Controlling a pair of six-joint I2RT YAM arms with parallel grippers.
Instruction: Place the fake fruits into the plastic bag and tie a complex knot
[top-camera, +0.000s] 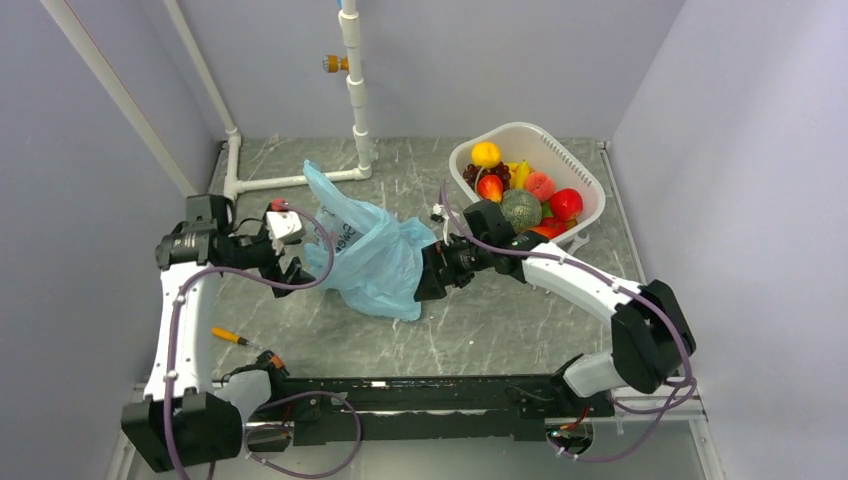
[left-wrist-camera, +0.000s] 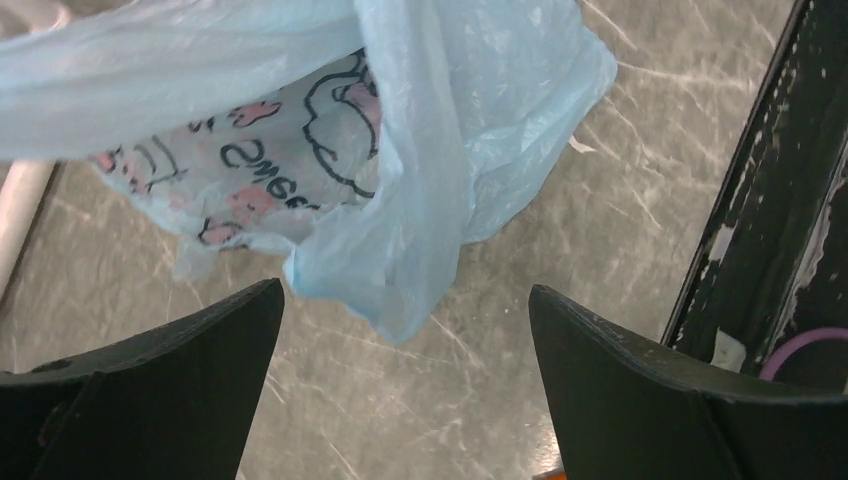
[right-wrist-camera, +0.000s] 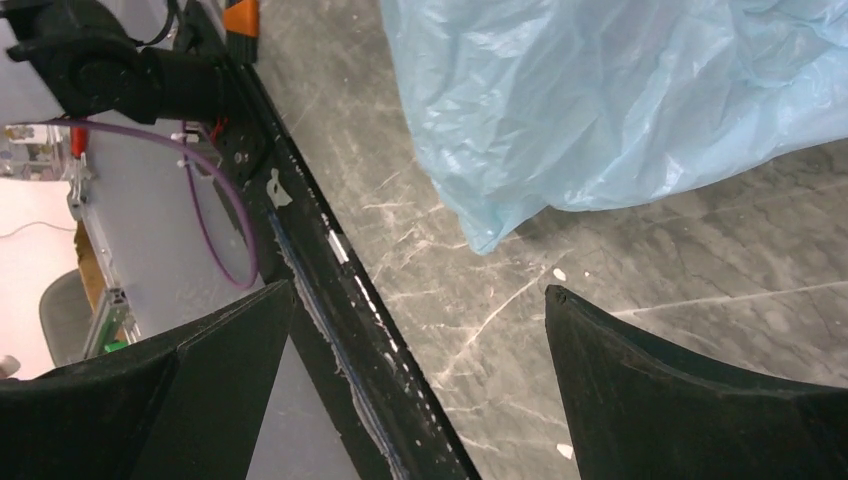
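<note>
Stock as I read it from the remote station:

- Plastic bag (top-camera: 375, 255): light-blue, crumpled, lying on the grey marbled table (top-camera: 500, 330) at the centre of the overhead frame. One loose strip of film sticks up toward the upper left. Dark and pink print shows on its left face in the left wrist view.
- Fake fruits (top-camera: 520, 192): heaped in the white slotted basket (top-camera: 588, 178) at the upper right of the overhead frame, well apart from the bag. I count a yellow one at the back, dark grapes, a peach-pink one, red ones and the green netted melon (top-camera: 521, 210) at the front.
- Left gripper (top-camera: 292, 268): just beside the bag's left edge. Its wrist view shows both fingers spread wide with a hanging fold of bag between them; I see nothing clamped.
- Right gripper (top-camera: 430, 278): at the bag's right edge, low over the table. Its fingers stand wide apart, holding nothing, with the bag's lower corner ahead of them.
- White pipe stand (top-camera: 357, 90): upper centre, behind the bag.
- Orange-handled tool (top-camera: 230, 337): lower left, on the table.
</note>
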